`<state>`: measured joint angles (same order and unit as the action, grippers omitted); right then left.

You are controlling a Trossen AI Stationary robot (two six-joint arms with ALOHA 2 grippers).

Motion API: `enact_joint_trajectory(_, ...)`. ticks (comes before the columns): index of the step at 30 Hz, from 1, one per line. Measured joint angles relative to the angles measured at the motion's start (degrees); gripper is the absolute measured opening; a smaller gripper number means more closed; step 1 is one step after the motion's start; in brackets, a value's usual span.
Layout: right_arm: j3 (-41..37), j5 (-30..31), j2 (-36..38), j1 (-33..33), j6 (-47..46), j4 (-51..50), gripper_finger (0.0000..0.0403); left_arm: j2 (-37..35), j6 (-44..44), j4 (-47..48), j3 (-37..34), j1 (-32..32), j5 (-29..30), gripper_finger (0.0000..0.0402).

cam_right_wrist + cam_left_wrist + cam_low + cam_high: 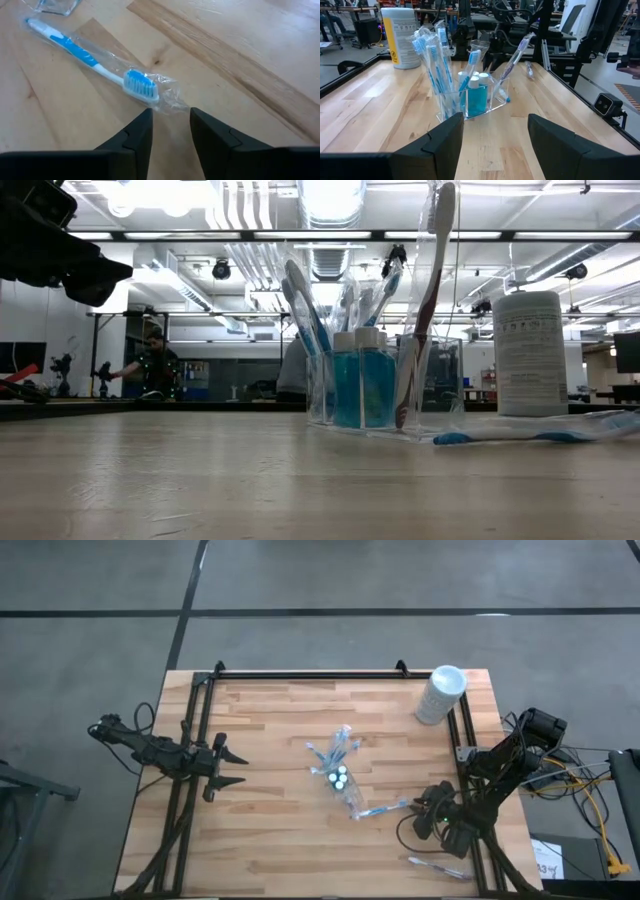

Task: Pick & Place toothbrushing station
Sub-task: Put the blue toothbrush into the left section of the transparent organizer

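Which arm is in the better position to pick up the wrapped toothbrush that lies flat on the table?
Right. The right gripper is right at the wrapped toothbrush, fingers either side of the wrapper's end. The left gripper waits open, farther away across the table.

Tall white cylinder [440, 693] upright near table [270, 840] far right corner — person [155, 367] in background.
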<state>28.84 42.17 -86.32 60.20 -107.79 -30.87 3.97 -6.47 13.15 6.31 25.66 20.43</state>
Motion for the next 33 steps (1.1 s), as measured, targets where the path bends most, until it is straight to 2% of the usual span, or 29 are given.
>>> enact_joint_trajectory(18, 0.7, 0.0, 0.0, 0.0, 3.0, -0.3, 0.0014, 0.0, 0.0, 0.0, 0.0, 0.0, 0.0, 0.0227)
enact_joint_trajectory(25, 0.8, 0.8, 0.0, 0.0, 2.6, -0.3, 0.0008, 0.0, 0.0, 0.0, 0.0, 0.0, 0.0, 0.0227)
enact_joint_trajectory(29, 0.5, 2.2, 0.0, 0.0, -2.7, -0.5, 0.0008, 0.0, 0.0, 0.0, 0.0, 0.0, 0.0, 0.0227)
enact_joint_trajectory(33, 0.3, 2.9, 0.0, 0.0, -2.1, -0.5, 0.0015, 0.0, 0.0, 0.0, 0.0, 0.0, 0.0, 0.0227)
